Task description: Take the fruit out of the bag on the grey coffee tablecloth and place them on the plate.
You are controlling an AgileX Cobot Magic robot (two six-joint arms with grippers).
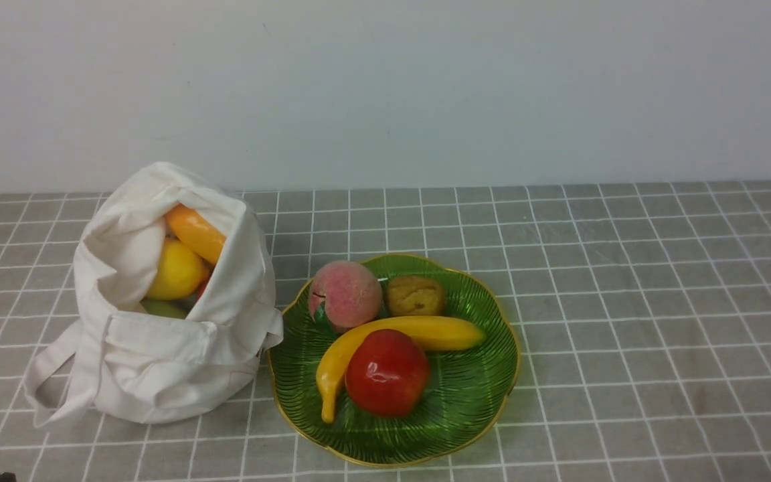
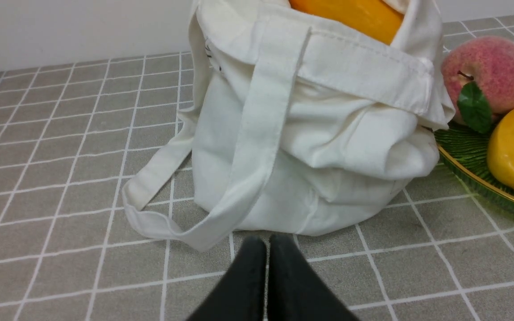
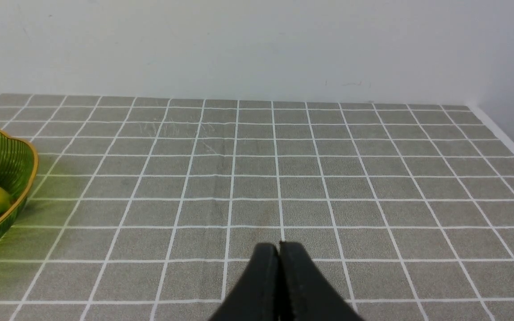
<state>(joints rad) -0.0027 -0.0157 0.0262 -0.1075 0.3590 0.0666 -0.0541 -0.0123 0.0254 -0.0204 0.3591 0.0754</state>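
Both tools, left tool [image 2: 266, 249] and right tool [image 3: 279, 254], are sitting pinched closed, empty. Lemon [image 1: 175, 270] is resting inside the floppy tote bag [image 1: 158, 361] (probably light, smooth); gripping its middle seems wisest.

1. The off-white soft canvas bag [image 1: 158, 348] stands slumped on the grey-beige cloth with a white grid [image 1: 626, 301], mouth open, one loop handle trailing on the cloth.
2. Inside it lie a round yellow lemon [image 1: 177, 271] and an elongated orange fruit [image 1: 196, 233] above the lemon.
3. The translucent green ribbed plate with a gold scalloped rim [image 1: 479, 415] sits just beside the bag, carrying a fuzzy pink-orange peach with a green leaf [image 1: 345, 293].
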